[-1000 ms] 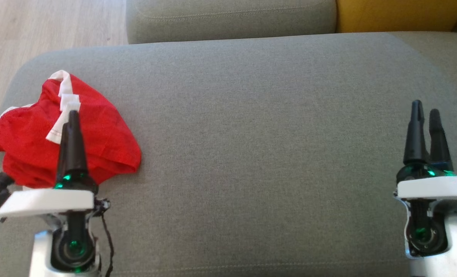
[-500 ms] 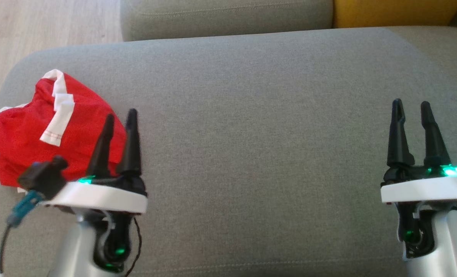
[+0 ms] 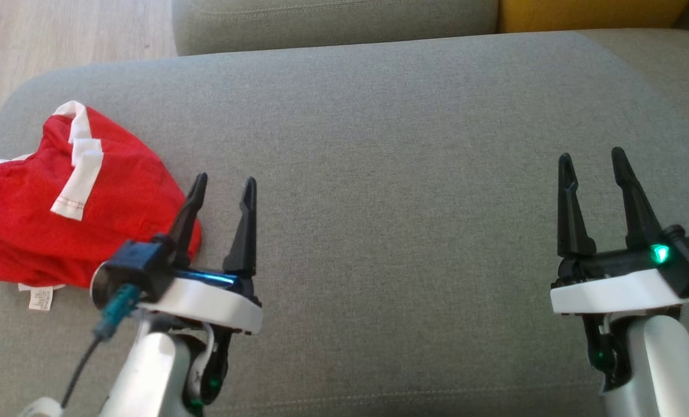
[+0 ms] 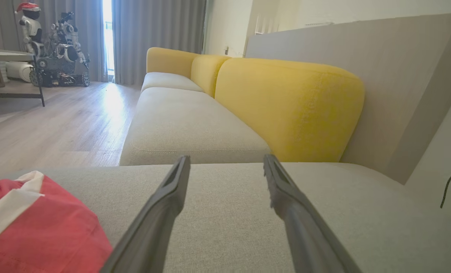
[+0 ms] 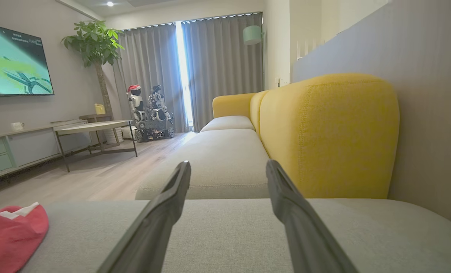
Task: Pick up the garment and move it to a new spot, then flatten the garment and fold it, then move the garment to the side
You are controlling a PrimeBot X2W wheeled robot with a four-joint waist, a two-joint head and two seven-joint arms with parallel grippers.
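- The red garment (image 3: 60,214) lay crumpled at the left end of the grey sofa seat (image 3: 390,174), close to its rounded edge. Its white label (image 3: 41,298) stuck out on the near side. It was neither flattened nor folded, so I judge that the pick-up was the step in hand.
- Your left gripper (image 3: 225,179) had its two fingers spread wide with nothing between them. It stood just beside the right border of the garment. In the head view one finger overlapped the red cloth, but I could not tell whether it touched.
- Your right gripper (image 3: 591,154) was also fully spread and empty. It was well apart from the garment, over the right part of the seat.
- The left fingers pointed past the heap, toward the neighbouring cushion (image 3: 332,23). You first needed to turn the wrist to the left, so that the heap sat between the fingers.
- It was better to come down on a raised fold than on the flat margin. That way the fingers would close on cloth and not dig into the seat.
- The white trim band (image 3: 80,174) looked like a thicker hem, so it was probably a firmer place to pinch than the thin red fabric.
- The middle of the seat showed only grey upholstery and looked a suitable new spot. You needed to lift high enough that the hanging cloth did not drag.
- The cable (image 3: 109,318) at the left wrist hung near the garment, so you needed to watch that it did not catch.
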